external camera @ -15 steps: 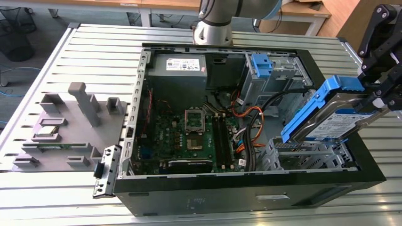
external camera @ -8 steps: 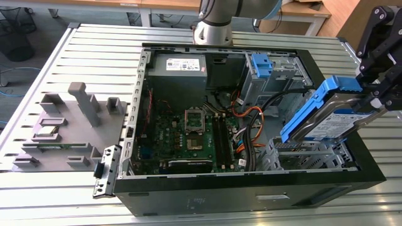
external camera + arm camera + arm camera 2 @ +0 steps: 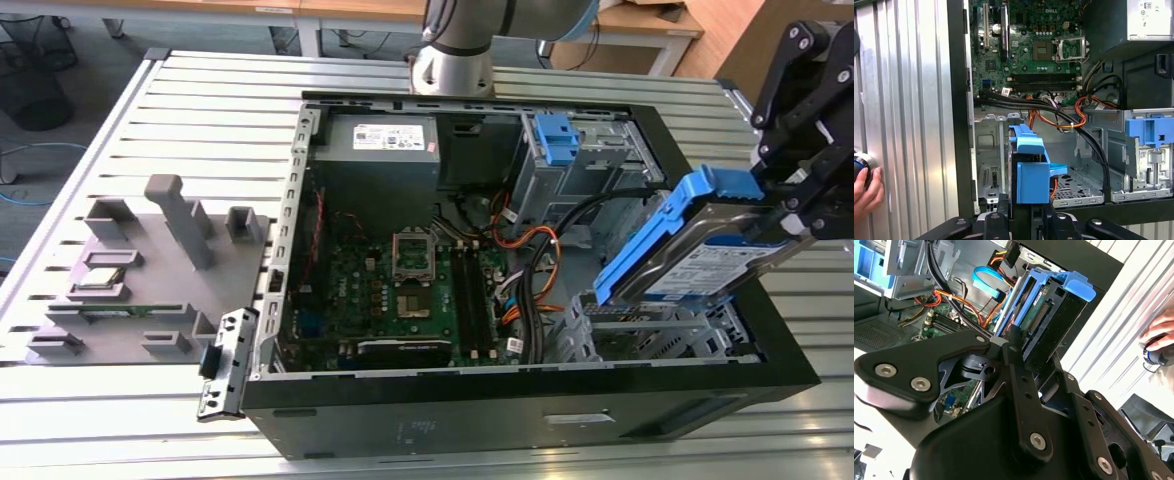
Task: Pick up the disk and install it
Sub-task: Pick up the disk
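Note:
The disk (image 3: 707, 255), a silver-grey drive with a blue-and-white label in a bright blue bracket, hangs tilted at the exterior view's right. My gripper (image 3: 785, 215) is shut on its upper end. It hovers over the empty metal drive cage (image 3: 654, 330) at the near right corner of the open computer case (image 3: 534, 405). In the second wrist view the disk (image 3: 1054, 305) stands edge-on between the black fingers (image 3: 1015, 357). In the first wrist view its blue bracket (image 3: 1031, 170) rises from the gripper (image 3: 1024, 220), beside the cage (image 3: 988, 165).
Black and orange cables (image 3: 541, 255) run beside the cage. A bare blue bracket (image 3: 554, 140) sits in the far bay, with the power-supply box (image 3: 380, 135) to its left. A grey fixture plate (image 3: 134, 270) lies left of the case. A person's hand (image 3: 866, 187) rests on the slatted table.

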Action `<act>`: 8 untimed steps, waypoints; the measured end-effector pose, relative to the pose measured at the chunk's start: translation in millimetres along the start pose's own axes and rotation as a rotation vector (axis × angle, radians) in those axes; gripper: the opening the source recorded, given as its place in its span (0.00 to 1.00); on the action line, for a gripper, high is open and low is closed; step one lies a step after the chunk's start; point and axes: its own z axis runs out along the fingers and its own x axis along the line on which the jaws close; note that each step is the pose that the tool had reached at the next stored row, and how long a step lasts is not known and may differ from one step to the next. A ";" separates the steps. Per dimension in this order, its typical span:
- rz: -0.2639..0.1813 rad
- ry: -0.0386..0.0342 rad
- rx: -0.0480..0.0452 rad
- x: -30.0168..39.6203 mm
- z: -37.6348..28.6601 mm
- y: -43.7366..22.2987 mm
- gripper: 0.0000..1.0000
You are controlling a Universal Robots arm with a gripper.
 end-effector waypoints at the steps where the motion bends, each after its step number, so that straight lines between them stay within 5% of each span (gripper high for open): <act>1: 0.000 0.0000 0.0000 0.0 0.4 0.0 0.35; 8: 0.004 0.0002 0.0005 0.4 3.3 0.2 0.35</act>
